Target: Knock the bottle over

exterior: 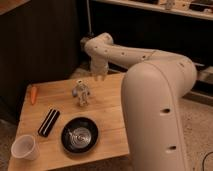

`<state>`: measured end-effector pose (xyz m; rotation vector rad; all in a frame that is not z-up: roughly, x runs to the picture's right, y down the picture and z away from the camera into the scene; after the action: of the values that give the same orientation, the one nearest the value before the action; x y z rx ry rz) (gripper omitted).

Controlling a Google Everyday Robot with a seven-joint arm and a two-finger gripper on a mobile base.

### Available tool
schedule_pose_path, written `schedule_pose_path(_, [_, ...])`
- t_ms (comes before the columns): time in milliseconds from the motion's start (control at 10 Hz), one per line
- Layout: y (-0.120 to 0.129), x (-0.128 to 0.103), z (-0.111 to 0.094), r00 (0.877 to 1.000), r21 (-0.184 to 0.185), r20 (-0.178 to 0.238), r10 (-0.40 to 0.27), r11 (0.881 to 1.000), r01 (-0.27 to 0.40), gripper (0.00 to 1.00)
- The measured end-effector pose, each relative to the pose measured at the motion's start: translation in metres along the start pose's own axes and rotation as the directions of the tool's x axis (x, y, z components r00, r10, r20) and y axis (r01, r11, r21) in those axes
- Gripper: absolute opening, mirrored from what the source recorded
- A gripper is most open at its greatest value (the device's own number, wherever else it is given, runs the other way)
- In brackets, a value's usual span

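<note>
The bottle (81, 94) is small, slim and pale whitish-beige. It stands upright on the wooden table (107, 107), towards the far middle. My gripper (100, 76) hangs from the white arm above the table's far edge, to the right of the bottle and a little behind it. It is apart from the bottle and holds nothing that I can see.
An orange carrot (33, 94) lies at the table's far left. A flat black bar (48, 122) lies left of a black bowl (79, 135) at the front. A white cup (25, 147) stands at the front left corner. My arm's bulky body fills the right side.
</note>
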<state>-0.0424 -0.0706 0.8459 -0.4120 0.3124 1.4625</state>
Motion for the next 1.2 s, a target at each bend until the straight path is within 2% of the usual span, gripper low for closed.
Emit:
schedule_pose_path(100, [0.012, 0.003, 0.005, 1.0, 0.006, 0.002, -0.028, 1.0, 0.028, 0.11])
schedule_pose_path(200, [0.027, 0.01, 0.005, 0.998, 0.002, 0.001, -0.06, 0.998, 0.06, 0.03])
schedule_pose_path(300, [0.04, 0.019, 0.004, 0.996, -0.005, -0.002, -0.092, 0.996, 0.092, 0.0])
schedule_pose_path(500, [0.076, 0.048, 0.003, 0.983, -0.029, -0.008, -0.183, 0.983, 0.183, 0.0])
schedule_pose_path(600, [0.094, 0.059, 0.004, 0.974, -0.05, -0.009, -0.227, 0.973, 0.227, 0.0])
schedule_pose_path(700, [0.125, 0.073, 0.005, 0.954, -0.092, -0.006, -0.3, 0.95, 0.298, 0.0])
schedule_pose_path(800, [0.149, 0.086, 0.003, 0.934, -0.153, 0.003, -0.358, 0.922, 0.354, 0.0])
schedule_pose_path(900, [0.165, 0.096, 0.001, 0.909, -0.219, 0.029, -0.416, 0.884, 0.412, 0.0])
schedule_pose_path(1000, [0.18, 0.107, -0.004, 0.873, -0.303, 0.066, -0.484, 0.823, 0.48, 0.0])
schedule_pose_path(1100, [0.195, 0.117, -0.011, 0.822, -0.402, 0.128, -0.554, 0.729, 0.554, 0.0])
schedule_pose_path(1200, [0.204, 0.121, -0.019, 0.786, -0.461, 0.193, -0.588, 0.653, 0.601, 0.03])
